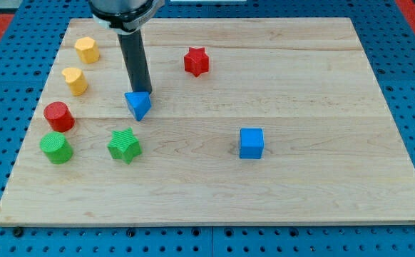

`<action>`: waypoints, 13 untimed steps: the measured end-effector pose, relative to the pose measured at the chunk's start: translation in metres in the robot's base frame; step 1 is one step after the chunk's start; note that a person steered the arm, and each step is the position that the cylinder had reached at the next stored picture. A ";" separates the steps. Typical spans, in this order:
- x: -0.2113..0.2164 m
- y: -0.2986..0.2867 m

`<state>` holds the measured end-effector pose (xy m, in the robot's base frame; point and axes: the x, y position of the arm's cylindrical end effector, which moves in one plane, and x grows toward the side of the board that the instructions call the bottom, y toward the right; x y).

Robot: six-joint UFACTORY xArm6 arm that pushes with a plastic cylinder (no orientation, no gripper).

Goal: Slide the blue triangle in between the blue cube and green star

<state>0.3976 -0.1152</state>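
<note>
The blue triangle lies left of the board's middle. My tip touches its upper edge, just above it in the view. The green star sits below and slightly left of the triangle. The blue cube sits to the right, level with the star. The gap between star and cube holds nothing.
A red star lies near the top middle. Two yellow blocks, a red cylinder and a green cylinder line the left side of the wooden board.
</note>
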 end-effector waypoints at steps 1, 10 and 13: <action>0.020 0.000; 0.056 0.088; -0.061 0.095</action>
<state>0.3368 -0.0204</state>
